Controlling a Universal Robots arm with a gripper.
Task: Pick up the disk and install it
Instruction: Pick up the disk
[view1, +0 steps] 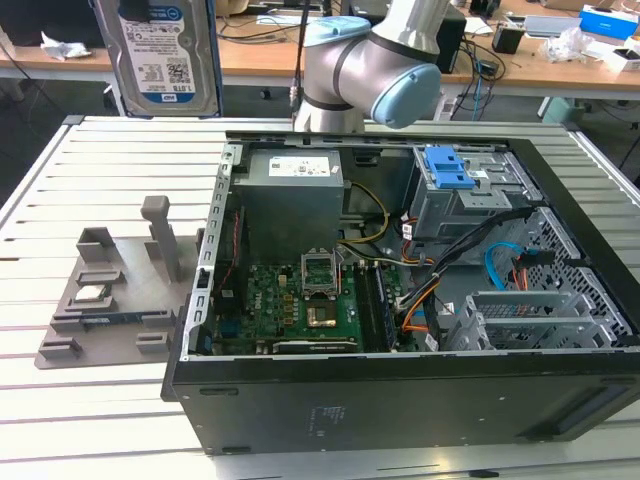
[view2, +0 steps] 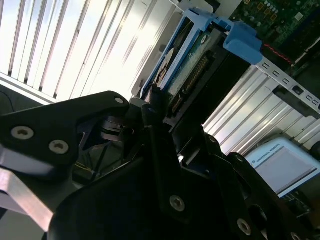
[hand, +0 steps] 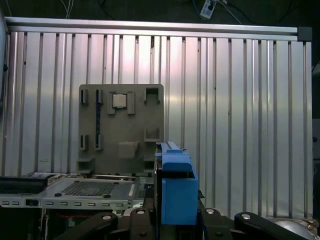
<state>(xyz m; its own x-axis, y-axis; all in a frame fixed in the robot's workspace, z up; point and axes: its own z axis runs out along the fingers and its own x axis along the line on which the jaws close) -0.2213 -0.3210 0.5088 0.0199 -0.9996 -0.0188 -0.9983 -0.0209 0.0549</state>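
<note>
The disk (view1: 160, 55), a silver drive with a blue-and-white label in a blue carrier frame, hangs high above the table at the exterior view's far left. In both wrist views my gripper (view2: 155, 107) is shut on it. Black fingers (hand: 135, 220) flank the blue carrier end (hand: 177, 195), and the drive's connector edge (view2: 192, 75) sits at the gripper. The arm (view1: 370, 60) stands behind the open computer case (view1: 400, 300).
A grey drive cage with a blue latch panel (view1: 447, 168) sits in the case's far right corner, with cables and the motherboard (view1: 300, 300) beside it. A grey fixture (view1: 110, 290) holding a small silver chip (view1: 92, 293) lies on the slatted table (view1: 60, 180).
</note>
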